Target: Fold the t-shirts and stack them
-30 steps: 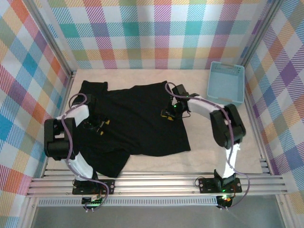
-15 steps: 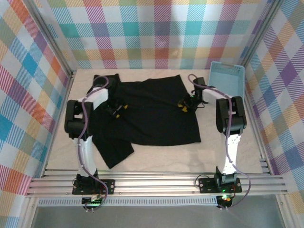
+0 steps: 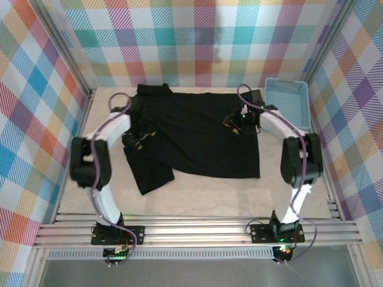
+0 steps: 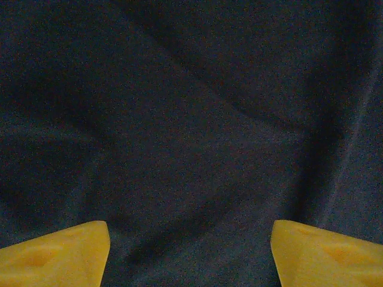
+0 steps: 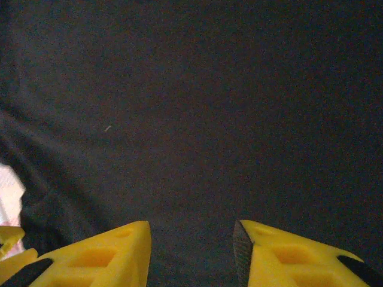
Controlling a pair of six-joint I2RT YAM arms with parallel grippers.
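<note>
Left tool [image 4: 190, 239] parted wide, right tool [image 5: 191, 239] parted less (both over the t-shirt [image 3: 197, 143]), t-shirt dragged farther back and rightward.

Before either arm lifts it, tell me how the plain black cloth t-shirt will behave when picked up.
Likely floppy: the plain black cloth t-shirt lies flat with soft creases, so it should drape. Probably bunches if pushed; its near-left corner lies rumpled.

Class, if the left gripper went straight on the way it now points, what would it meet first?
The black t-shirt, lying directly ahead of the left gripper; depth is unclear.
</note>
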